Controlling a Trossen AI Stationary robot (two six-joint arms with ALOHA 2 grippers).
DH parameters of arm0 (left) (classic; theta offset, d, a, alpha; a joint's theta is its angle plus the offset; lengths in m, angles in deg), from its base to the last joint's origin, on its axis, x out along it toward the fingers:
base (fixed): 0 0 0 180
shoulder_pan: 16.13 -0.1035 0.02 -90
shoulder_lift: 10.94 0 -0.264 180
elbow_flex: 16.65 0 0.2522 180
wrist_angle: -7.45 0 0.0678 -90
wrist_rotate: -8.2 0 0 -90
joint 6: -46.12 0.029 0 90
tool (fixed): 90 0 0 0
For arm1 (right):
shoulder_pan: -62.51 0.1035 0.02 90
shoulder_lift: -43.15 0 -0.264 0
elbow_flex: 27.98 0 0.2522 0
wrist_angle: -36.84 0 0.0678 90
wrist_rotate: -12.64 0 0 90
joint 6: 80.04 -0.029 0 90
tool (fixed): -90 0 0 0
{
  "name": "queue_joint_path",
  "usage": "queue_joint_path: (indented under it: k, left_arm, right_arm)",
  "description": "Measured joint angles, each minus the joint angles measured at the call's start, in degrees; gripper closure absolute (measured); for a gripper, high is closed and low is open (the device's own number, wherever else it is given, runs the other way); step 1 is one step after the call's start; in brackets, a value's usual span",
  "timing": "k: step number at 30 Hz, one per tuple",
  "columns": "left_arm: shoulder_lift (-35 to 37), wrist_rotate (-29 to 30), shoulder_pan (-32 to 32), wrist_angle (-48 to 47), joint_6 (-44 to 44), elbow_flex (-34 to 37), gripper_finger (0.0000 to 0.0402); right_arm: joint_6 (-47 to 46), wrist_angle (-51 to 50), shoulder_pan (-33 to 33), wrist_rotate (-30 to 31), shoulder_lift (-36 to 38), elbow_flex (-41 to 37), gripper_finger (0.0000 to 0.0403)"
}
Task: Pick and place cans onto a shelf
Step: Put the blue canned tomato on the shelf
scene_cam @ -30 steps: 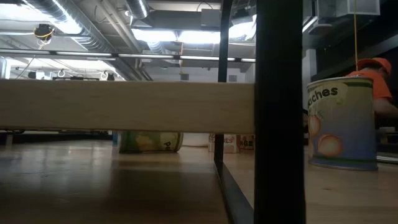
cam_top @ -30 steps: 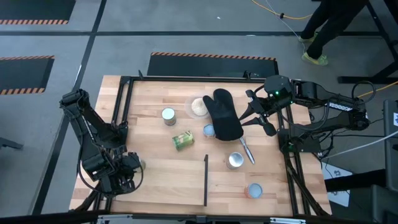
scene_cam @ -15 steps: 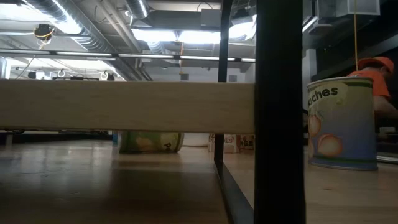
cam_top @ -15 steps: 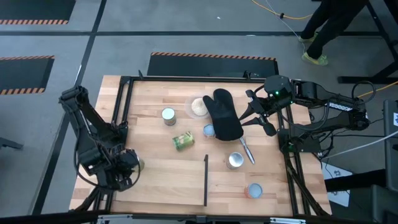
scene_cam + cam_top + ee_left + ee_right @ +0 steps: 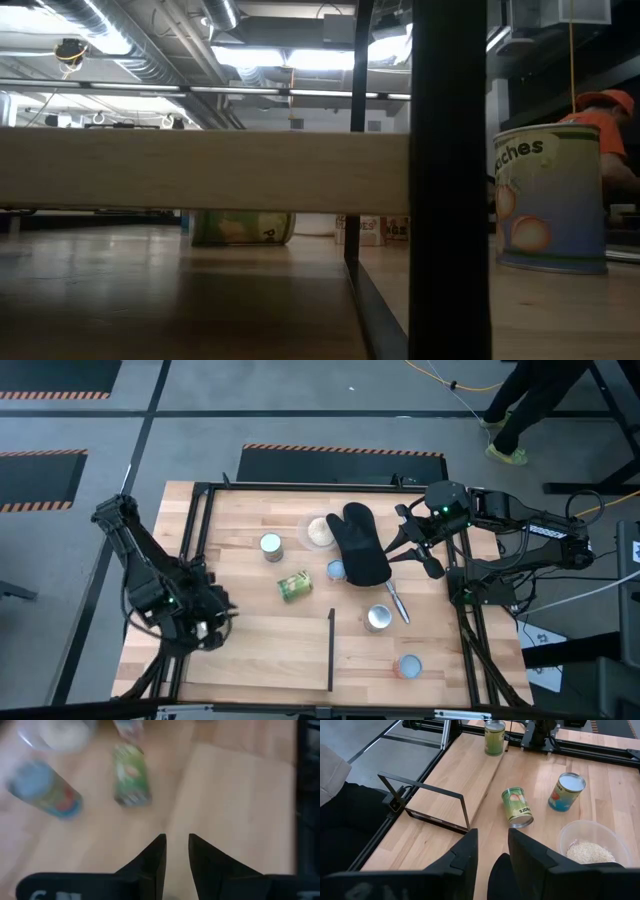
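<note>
Several cans are on the table: a silvery-topped one, a green-labelled one lying on its side, a pale blue-topped one, a silvery one and a blue-topped one. One more can stands on the light-wood shelf close to my left arm; the arm hides it in the high view. My left gripper is open and empty above the shelf's left end. My right gripper is open and empty over the black oven mitt.
A clear bowl of grains stands beside the mitt. A silvery utensil lies next to the silvery can. The shelf's black strip runs near the table's middle. A black frame edges the table. A person walks beyond the far right corner.
My left gripper has moved from the table's near left corner toward the far and right edges, over the shelf's left end, and has turned about. The right arm and the cans have kept still.
</note>
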Motion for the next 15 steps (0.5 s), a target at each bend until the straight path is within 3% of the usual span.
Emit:
queue_joint_path:
  k: [7,15]
  left_arm:
    - [-0.02,0.10,-12.23,1.68,14.95,-0.02,0.0327]
    - [-0.13,-8.15,-28.00,5.79,37.67,-0.04,0.0327]
  right_arm:
    - [0.00,0.01,-0.01,0.00,0.00,-0.01,0.0291]
    - [0.00,0.01,-0.02,0.00,0.00,0.00,0.0291]
